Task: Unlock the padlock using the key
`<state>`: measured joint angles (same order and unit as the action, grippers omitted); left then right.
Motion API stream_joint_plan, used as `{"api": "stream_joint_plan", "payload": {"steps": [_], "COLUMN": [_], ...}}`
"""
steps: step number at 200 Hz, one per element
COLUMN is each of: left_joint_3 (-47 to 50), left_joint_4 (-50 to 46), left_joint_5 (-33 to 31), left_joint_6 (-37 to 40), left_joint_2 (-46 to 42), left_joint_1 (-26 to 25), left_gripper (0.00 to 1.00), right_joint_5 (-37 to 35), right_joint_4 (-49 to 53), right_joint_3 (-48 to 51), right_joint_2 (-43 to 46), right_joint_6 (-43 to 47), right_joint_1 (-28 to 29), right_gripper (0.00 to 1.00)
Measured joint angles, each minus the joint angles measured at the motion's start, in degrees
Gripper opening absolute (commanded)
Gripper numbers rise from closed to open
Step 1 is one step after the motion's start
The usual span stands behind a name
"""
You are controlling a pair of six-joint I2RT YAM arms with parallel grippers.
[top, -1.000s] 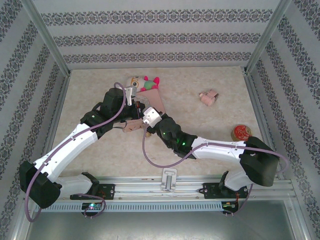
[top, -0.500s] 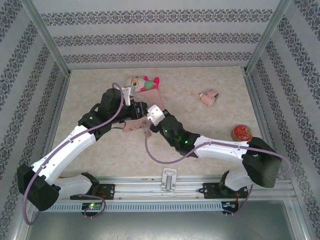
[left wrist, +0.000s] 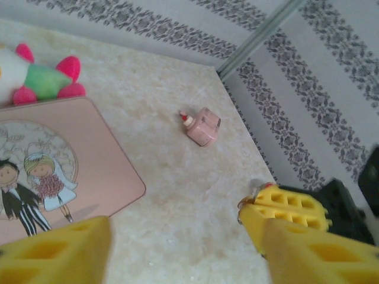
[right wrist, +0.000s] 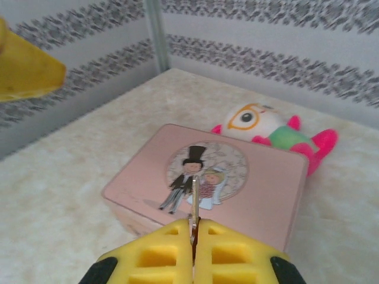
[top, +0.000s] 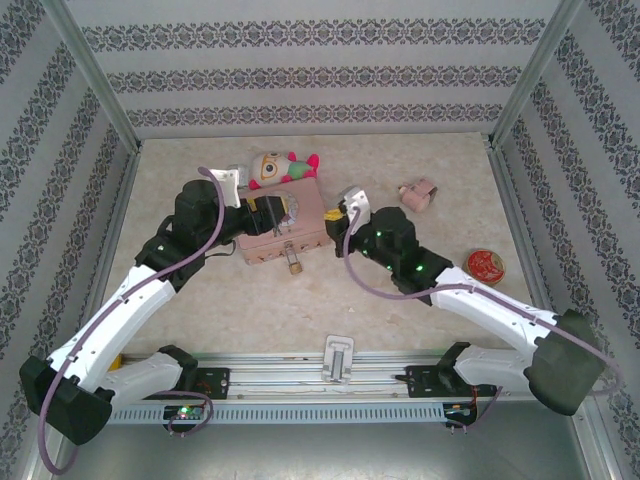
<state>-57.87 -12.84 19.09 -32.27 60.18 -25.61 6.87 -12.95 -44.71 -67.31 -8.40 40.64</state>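
Note:
The pink tin box [top: 300, 232] lies flat on the table, its wedding-couple lid [right wrist: 207, 171] facing up. The tiny brass padlock [top: 294, 263] hangs at the box's front edge. My left gripper [top: 270, 214] hovers over the box's left part, open, with nothing between its yellow fingers [left wrist: 56, 251]. My right gripper [top: 332, 214] is just off the box's right end, apart from it, and shut on the key [right wrist: 193, 198]. The key's thin silver blade sticks up from between the yellow pads [right wrist: 222, 251]. The right gripper's fingers [left wrist: 290, 210] also show in the left wrist view.
A plush toy [top: 280, 165] lies right behind the box. A small pink object [top: 418, 193] sits at the back right and a round red-and-gold tin [top: 484, 265] near the right wall. Patterned walls close in three sides.
The box still lies flat. My left gripper has opened and let the key go. My right arm has swung right, away from the padlock, now holding the key.

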Motion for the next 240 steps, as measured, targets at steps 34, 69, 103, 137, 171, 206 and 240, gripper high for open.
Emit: {"api": "stream_joint_plan", "payload": {"steps": [34, 69, 103, 137, 171, 206, 240], "left_joint_3": [1.03, 2.91, 3.72, 3.74, 3.63, 3.52, 3.52], "left_joint_4": [2.29, 5.44, 9.99, 12.24, 11.21, 10.93, 11.82], "left_joint_5": [4.9, 11.28, 21.4, 28.7, 31.52, 33.42, 35.23], "left_joint_6": [3.91, 5.33, 4.15, 2.56, 3.45, 3.3, 1.95], "left_joint_2": [-1.6, -2.51, -0.02, 3.02, 3.8, 5.05, 6.73], "left_joint_1": [0.24, 0.28, 1.44, 1.73, 1.73, 1.75, 1.75], "left_gripper": [0.99, 0.99, 0.97, 0.8, 0.64, 0.51, 0.4], "right_joint_5": [16.44, 29.73, 39.76, 46.64, 50.01, 51.58, 52.37], "right_joint_4": [0.48, -1.01, -4.39, -7.54, -9.22, -9.9, -10.05], "right_joint_3": [0.07, -0.44, -1.11, -2.43, -2.97, -3.74, -4.33], "right_joint_2": [-0.11, -2.73, -5.44, -7.23, -7.43, -7.74, -8.35], "right_joint_6": [-8.04, -15.67, -22.6, -27.47, -29.66, -30.73, -30.77], "right_joint_1": [-5.16, -8.26, -9.75, -9.75, -9.64, -8.85, -8.13], "right_gripper": [0.0, 0.0, 0.0, 0.0, 0.0, 0.0, 0.0]}}
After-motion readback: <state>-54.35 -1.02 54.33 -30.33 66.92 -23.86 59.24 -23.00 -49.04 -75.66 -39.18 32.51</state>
